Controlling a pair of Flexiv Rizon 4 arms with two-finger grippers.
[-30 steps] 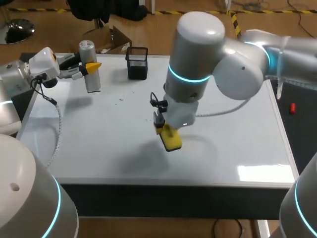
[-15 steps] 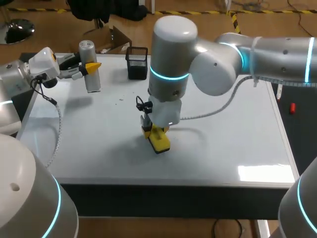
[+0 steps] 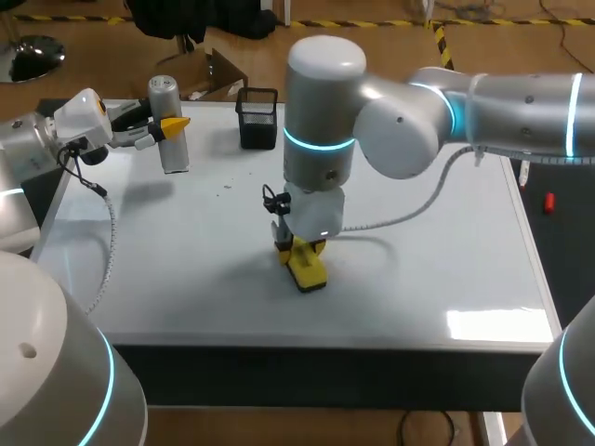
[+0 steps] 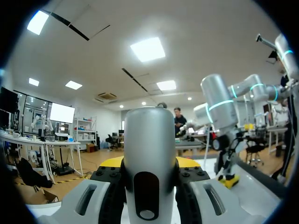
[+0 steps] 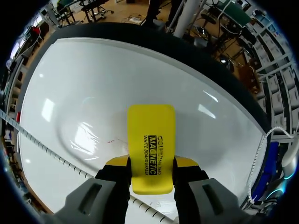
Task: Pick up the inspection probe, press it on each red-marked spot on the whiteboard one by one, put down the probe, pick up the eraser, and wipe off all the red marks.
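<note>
A yellow eraser (image 3: 308,267) is pressed flat on the whiteboard (image 3: 186,251) near its middle, and my right gripper (image 3: 299,247) is shut on it from above. In the right wrist view the eraser (image 5: 151,144) sits between the yellow fingertips (image 5: 117,162), with a faint red smear (image 5: 113,140) on the whiteboard (image 5: 93,79) just beside it. My left gripper (image 3: 170,124) is at the far left corner, shut on the upright silver probe (image 3: 170,139). In the left wrist view the probe (image 4: 149,154) fills the gap between the fingers.
A black mesh pen holder (image 3: 257,118) stands at the board's far edge, right of the probe. A few small dark specks (image 3: 224,187) lie on the board between the holder and the eraser. The right arm's cable (image 3: 409,209) hangs over the board.
My right gripper lowered the eraser to the left onto the board, then a little back to the right and nearer the front edge. The left arm and probe stayed still.
</note>
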